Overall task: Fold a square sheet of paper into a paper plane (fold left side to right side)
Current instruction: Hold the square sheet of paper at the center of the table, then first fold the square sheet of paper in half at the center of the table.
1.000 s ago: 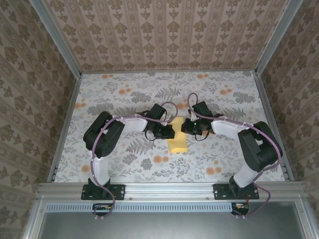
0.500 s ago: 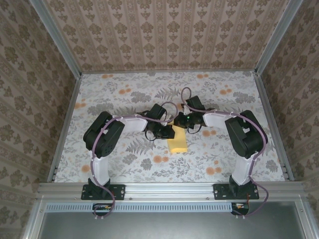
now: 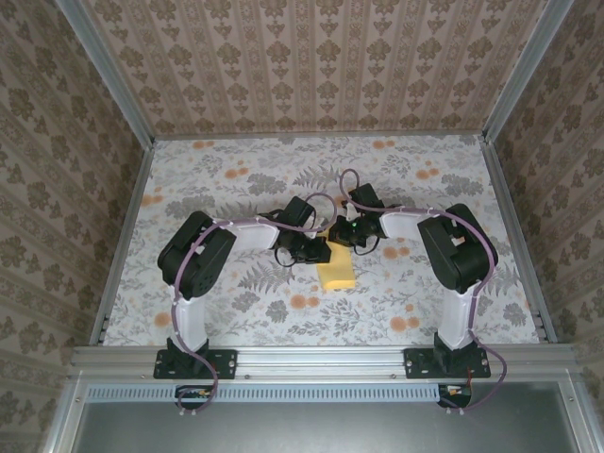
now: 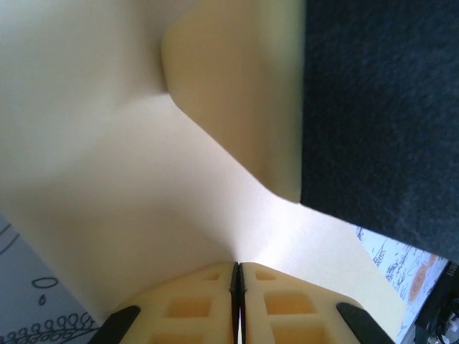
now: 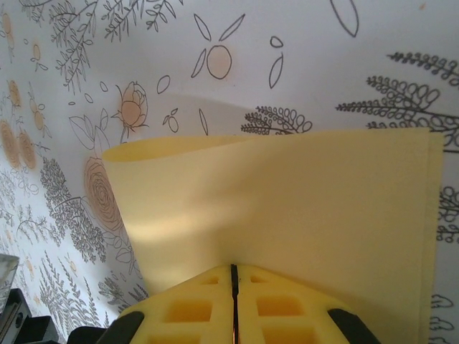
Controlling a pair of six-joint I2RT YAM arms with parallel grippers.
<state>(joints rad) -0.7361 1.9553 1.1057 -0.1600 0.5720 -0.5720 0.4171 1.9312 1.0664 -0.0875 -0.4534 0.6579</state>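
Item: square sheet of paper (image 3: 337, 270), yellow, centre of the overhead frame on the floral cloth (image 3: 236, 179), partly curled over.

Left gripper (image 4: 237, 269): we see the jaws pinched shut on the sheet's edge. Right gripper (image 5: 233, 271): likewise closed on the paper, a flap bowing upward.

Step, in our judgement: the side-to-side fold, the side now carried over. Next we need the edges aligned, then the crease pressed flat.
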